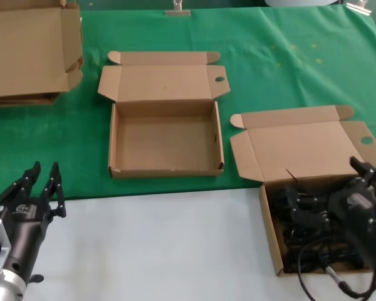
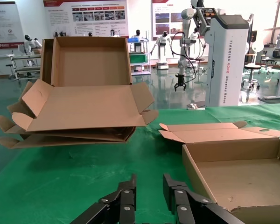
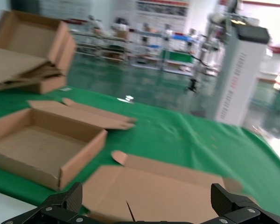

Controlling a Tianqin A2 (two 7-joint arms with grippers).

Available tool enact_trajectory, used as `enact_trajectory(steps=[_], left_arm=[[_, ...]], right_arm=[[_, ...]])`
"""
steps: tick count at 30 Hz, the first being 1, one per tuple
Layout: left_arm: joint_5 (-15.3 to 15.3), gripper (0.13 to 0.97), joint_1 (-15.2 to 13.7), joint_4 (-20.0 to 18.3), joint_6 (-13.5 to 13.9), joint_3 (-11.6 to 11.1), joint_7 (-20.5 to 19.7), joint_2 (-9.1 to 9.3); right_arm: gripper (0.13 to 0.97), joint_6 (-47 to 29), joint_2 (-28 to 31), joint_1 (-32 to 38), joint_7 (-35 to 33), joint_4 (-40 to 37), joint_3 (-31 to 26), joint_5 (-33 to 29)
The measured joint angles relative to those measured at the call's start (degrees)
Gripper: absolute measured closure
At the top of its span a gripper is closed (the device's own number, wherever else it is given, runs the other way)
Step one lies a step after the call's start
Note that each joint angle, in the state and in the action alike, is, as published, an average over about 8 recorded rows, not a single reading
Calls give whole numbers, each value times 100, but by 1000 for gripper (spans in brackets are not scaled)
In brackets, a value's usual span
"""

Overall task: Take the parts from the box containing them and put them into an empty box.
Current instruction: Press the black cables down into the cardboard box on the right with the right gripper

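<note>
The empty box (image 1: pixel 166 139) sits open on the green cloth in the middle; it also shows in the left wrist view (image 2: pixel 238 172) and the right wrist view (image 3: pixel 42 149). The box containing the parts (image 1: pixel 272 232) stands at the right front with its lid (image 1: pixel 301 147) folded back. Black coiled cable bundles (image 1: pixel 304 219) fill it. My right gripper (image 1: pixel 368 172) hangs over that box's right side, jaws wide open (image 3: pixel 147 207), holding nothing. The lid (image 3: pixel 168 184) lies under it. My left gripper (image 1: pixel 45 170) waits at the front left, mostly closed and empty (image 2: pixel 150 186).
A pile of open cardboard boxes (image 1: pixel 25 50) lies at the far left, also in the left wrist view (image 2: pixel 84 102). The green cloth (image 1: pixel 288 69) covers the far half of the table; a white surface (image 1: pixel 163 244) covers the near half.
</note>
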Motion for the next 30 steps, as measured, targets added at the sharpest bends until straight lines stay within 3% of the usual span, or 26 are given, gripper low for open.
enact_trajectory(steps=[10, 18, 30], left_arm=[[0, 856, 0, 0, 0, 0, 0, 0], [0, 910, 0, 0, 0, 0, 0, 0], [1, 925, 0, 0, 0, 0, 0, 0]], right_arm=[[129, -1687, 1045, 633, -177, -14, 94, 145], [129, -3456, 1764, 1667, -672, -454, -153, 157], [129, -5625, 2001, 3648, -1733, -1538, -991, -426]])
